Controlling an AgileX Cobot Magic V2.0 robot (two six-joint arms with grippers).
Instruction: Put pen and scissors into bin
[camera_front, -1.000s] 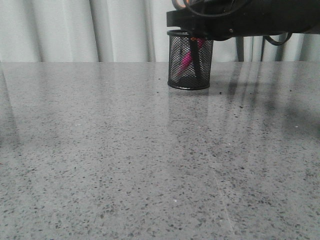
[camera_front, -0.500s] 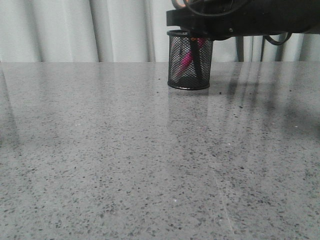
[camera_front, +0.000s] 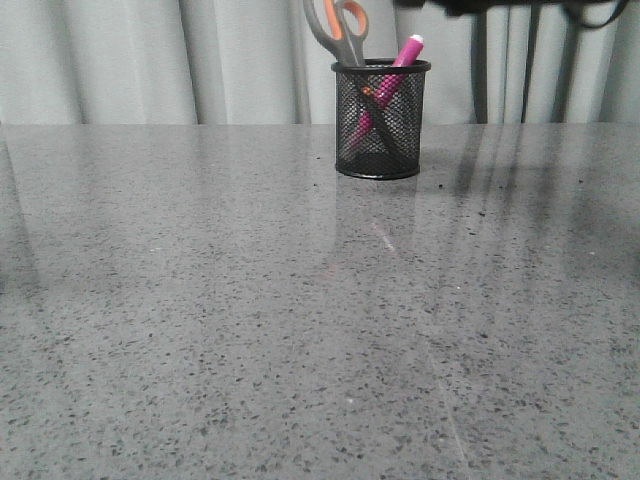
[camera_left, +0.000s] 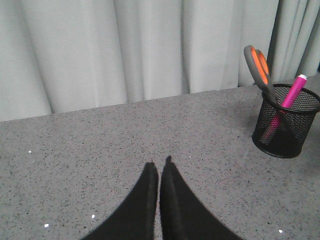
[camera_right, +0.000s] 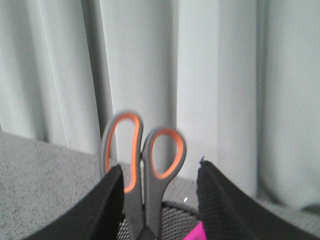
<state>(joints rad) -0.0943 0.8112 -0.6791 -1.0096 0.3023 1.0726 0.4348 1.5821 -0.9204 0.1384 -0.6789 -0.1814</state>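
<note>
Scissors (camera_front: 338, 32) and pen (camera_front: 385, 88) stand in bin (camera_front: 381, 120) at counter's (camera_front: 250, 320) far edge; right tool (camera_right: 160, 200) spread above handles, left tool (camera_left: 159, 187) pressed together, empty.

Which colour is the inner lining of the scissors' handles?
Orange, inside dark grey handles of the scissors. It shows best in the right wrist view.

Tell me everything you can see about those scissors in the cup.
The scissors stand blades-down in the black mesh bin, leaning against its rim, with grey plastic-looking handle loops lined in orange sticking out above. The dark blades cross the pink pen inside. The right hand is open above the handles without gripping them.
</note>
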